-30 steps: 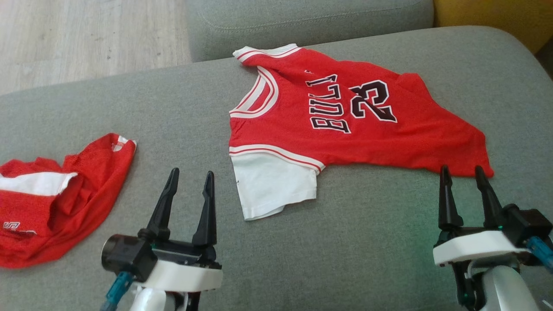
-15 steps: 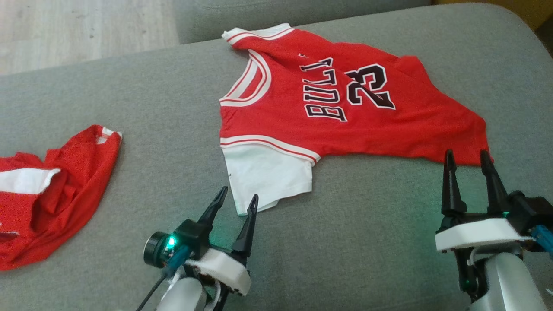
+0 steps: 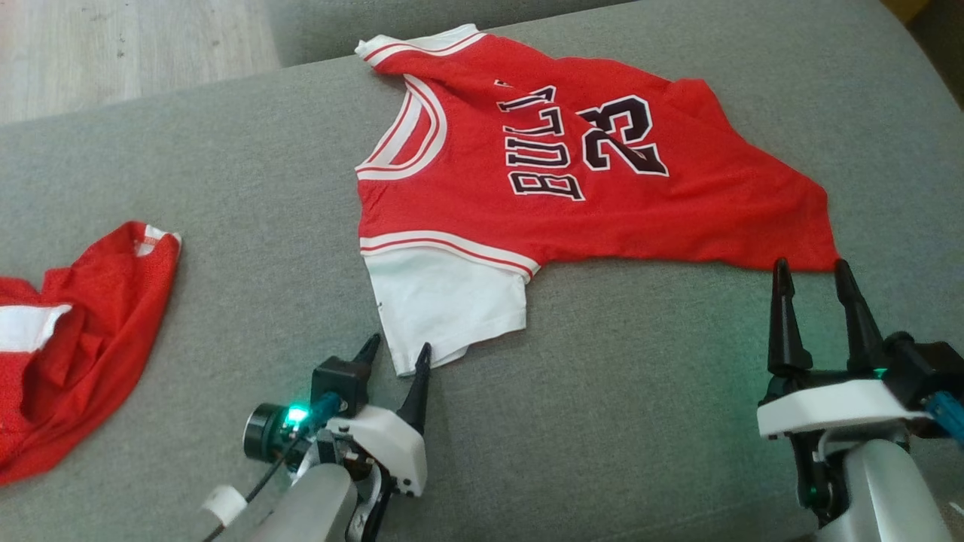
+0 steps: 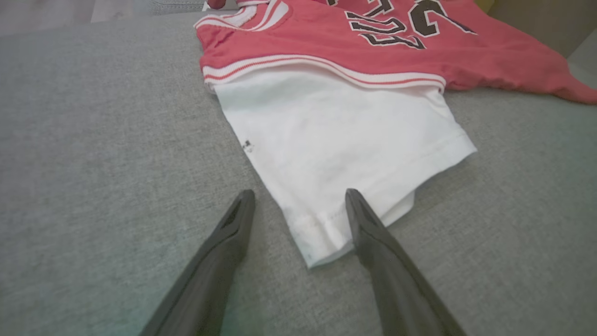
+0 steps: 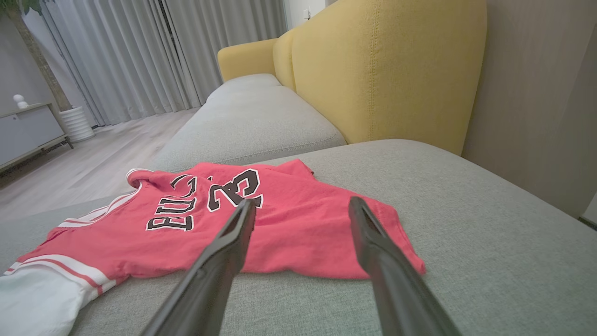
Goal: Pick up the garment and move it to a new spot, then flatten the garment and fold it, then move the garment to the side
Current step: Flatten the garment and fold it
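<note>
On the left gripper [image 4: 299,193] the tapered dark fingers are spread wide with nothing held; between their tips the stitched corner of the white sleeve [image 4: 345,140] is seen; the right gripper [image 3: 811,264] is equally open and empty, the pointed hem corner of the red jersey [image 3: 678,218] lying just beyond its tips on the coarse grey sofa [image 3: 226,188].

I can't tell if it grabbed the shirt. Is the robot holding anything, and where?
Nothing is held. The left pincer is open around the white sleeve corner; the right pincer is open near the jersey hem.
</note>
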Robot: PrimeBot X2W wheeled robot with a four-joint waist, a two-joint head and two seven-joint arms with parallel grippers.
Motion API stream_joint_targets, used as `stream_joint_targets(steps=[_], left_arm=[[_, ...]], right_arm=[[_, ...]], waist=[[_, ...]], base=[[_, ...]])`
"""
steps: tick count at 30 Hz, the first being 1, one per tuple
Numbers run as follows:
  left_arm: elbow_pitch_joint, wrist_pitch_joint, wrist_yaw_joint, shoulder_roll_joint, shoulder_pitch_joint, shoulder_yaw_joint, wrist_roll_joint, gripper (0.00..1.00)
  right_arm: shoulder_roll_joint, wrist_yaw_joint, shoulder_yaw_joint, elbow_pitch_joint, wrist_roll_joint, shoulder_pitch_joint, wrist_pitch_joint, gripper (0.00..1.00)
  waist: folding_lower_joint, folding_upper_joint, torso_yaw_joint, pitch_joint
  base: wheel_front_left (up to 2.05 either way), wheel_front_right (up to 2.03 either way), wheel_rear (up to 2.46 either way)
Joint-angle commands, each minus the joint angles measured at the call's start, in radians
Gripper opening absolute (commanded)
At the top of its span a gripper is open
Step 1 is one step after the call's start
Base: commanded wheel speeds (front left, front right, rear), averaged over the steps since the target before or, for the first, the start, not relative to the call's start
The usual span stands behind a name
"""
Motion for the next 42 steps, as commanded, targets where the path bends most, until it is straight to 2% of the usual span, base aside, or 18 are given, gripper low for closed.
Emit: stream_joint_targets(steps=[1, 3, 4, 5, 6, 11, 21, 30, 38, 42], left_arm=[[-0.006, 0.007, -0.008, 0.001, -0.035, 0.011, -0.021, 1.00], [0.001, 0.014, -0.014, 0.001, -0.040, -0.003, -0.035, 1.00], [0.005, 0.019, -0.018, 0.001, -0.042, -0.011, -0.041, 0.65], [0.008, 0.024, -0.023, 0.001, -0.044, -0.017, -0.047, 0.10], [0.011, 0.026, -0.028, 0.001, -0.046, -0.024, -0.052, 0.00], [0.009, -0.006, -0.023, 0.001, -0.052, -0.021, -0.083, 0.00], [-0.042, -0.158, -0.001, 0.008, -0.053, 0.056, -0.128, 0.00], [-0.199, -0.189, 0.018, 0.022, 0.008, 0.142, -0.110, 0.00], [-0.278, -0.190, -0.004, 0.016, 0.059, 0.158, -0.061, 0.00], [-0.288, -0.190, -0.015, 0.013, 0.066, 0.161, -0.048, 0.00]], right_arm=[[-0.005, 0.007, 0.024, -0.029, 0.008, -0.042, -0.011, 1.00], [-0.005, 0.007, 0.022, -0.029, 0.008, -0.043, -0.011, 1.00], [-0.005, 0.007, 0.021, -0.029, 0.008, -0.043, -0.011, 1.00], [-0.005, 0.007, 0.021, -0.029, 0.008, -0.044, -0.011, 1.00], [-0.005, 0.007, 0.021, -0.029, 0.008, -0.045, -0.011, 1.00], [-0.005, 0.007, 0.011, -0.029, 0.006, -0.044, -0.011, 1.00], [-0.005, 0.007, -0.029, 0.023, -0.026, -0.037, -0.011, 1.00], [-0.005, 0.007, -0.148, 0.258, -0.051, -0.102, 0.016, 1.00], [-0.005, 0.007, -0.217, 0.512, 0.031, -0.242, 0.005, 1.00], [-0.005, 0.007, -0.263, 0.641, 0.017, -0.312, -0.004, 1.00]], waist=[[0.0000, 0.0000, -0.003, 0.001], [0.0000, 0.0000, -0.006, 0.002], [0.0000, 0.0000, -0.007, 0.002], [0.0000, 0.0000, -0.008, 0.002], [0.0000, 0.0000, -0.009, 0.003], [0.0000, 0.0000, -0.004, 0.002], [0.0000, 0.0000, 0.025, -0.026], [0.0000, 0.0000, 0.056, -0.044], [0.0000, 0.0000, 0.082, -0.028], [0.0000, 0.0000, 0.092, -0.020]], base=[[0.00, 0.00, 0.00], [0.00, 0.00, 0.00], [0.00, 0.00, 0.00], [0.00, 0.00, 0.00], [0.00, 0.00, 0.00], [0.00, 0.00, 0.00], [0.00, 0.00, 0.00], [0.00, 0.00, 0.00], [0.00, 0.00, 0.00], [0.00, 0.00, 0.00]])
